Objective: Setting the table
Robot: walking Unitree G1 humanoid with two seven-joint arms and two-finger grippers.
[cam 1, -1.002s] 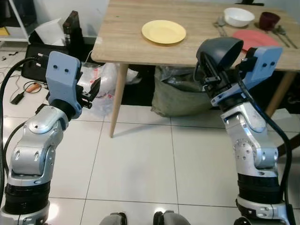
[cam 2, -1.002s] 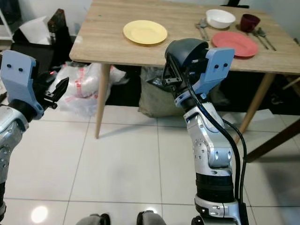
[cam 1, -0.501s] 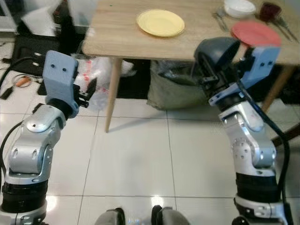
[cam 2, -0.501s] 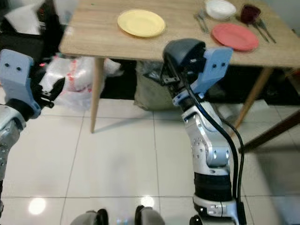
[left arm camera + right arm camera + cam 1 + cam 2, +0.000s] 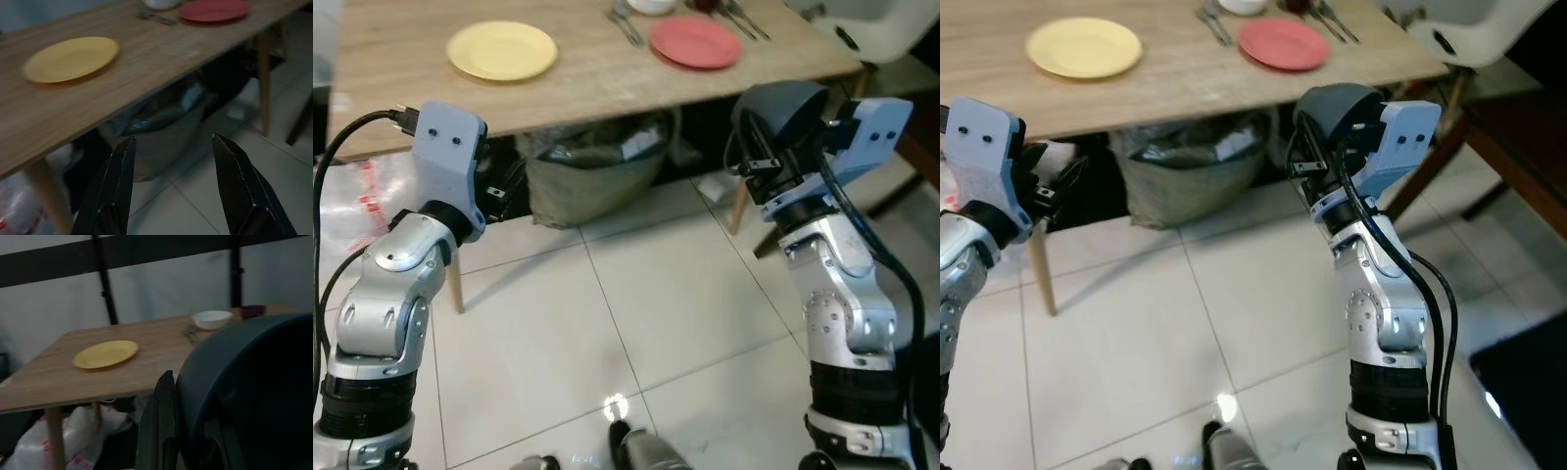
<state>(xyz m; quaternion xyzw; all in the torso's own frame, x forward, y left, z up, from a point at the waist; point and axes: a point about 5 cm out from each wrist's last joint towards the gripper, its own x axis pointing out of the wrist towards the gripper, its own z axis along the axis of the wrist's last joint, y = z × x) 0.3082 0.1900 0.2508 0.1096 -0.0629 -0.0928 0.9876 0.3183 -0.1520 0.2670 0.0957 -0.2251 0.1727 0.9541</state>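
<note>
A dark bowl (image 5: 785,110) was carried, clamped in the right gripper (image 5: 754,162), near the desk (image 5: 578,83). The left gripper (image 5: 171,161) was released, empty. Turning further right, away from the yellow plate (image 5: 501,50), was judged next.

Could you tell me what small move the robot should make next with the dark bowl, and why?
Probably keep turning right, towards the dark table. The right gripper holds the bowl out over the floor, short of the table edge, and the robot is already turning away from the yellow plate. The left gripper is open and holds nothing.
</note>
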